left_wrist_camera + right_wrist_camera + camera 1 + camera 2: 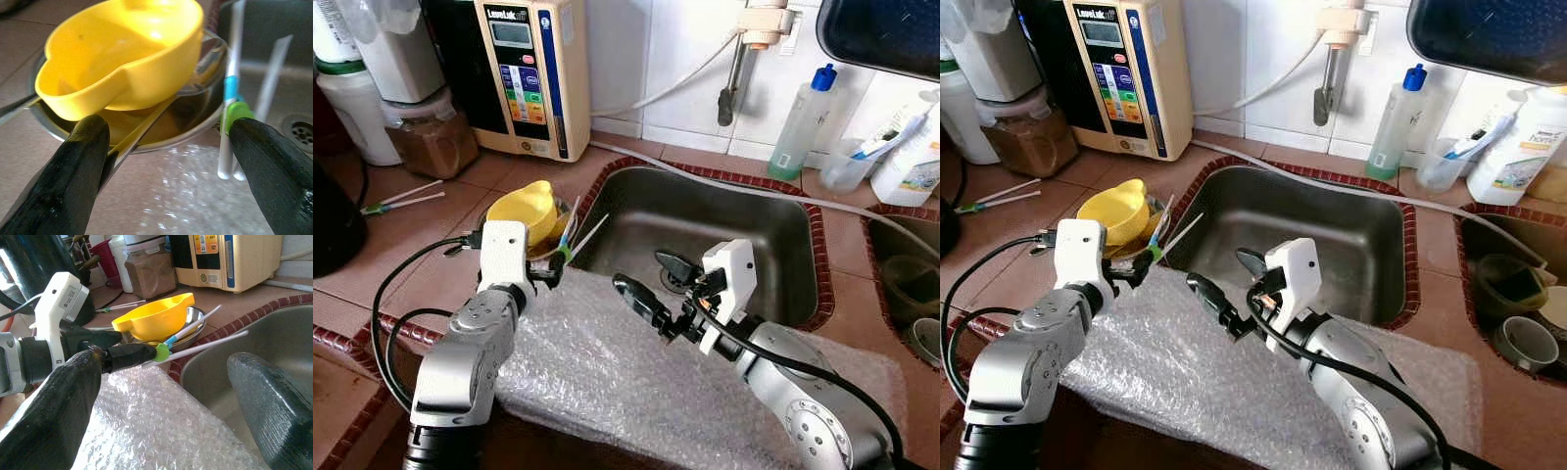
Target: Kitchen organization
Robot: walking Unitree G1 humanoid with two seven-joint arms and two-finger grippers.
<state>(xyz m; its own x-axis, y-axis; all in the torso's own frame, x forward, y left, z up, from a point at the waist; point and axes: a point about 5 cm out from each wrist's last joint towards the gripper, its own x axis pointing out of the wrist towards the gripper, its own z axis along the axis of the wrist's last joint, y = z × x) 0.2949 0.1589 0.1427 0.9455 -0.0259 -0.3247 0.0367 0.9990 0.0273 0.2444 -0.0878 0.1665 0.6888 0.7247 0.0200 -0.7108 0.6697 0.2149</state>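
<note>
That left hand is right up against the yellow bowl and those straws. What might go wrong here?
The left hand is open around the edge of the metal dish holding the yellow bowl. Closing might tip the bowl out. The straws lean loosely over the sink and could be knocked in. The bubble wrap might slide underneath.

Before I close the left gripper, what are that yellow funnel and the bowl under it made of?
The yellow funnel looks like glossy moulded plastic, opaque with soft highlights. The bowl under it seems polished metal, likely steel, judging by its mirror-like reflections and thin rim.
</note>
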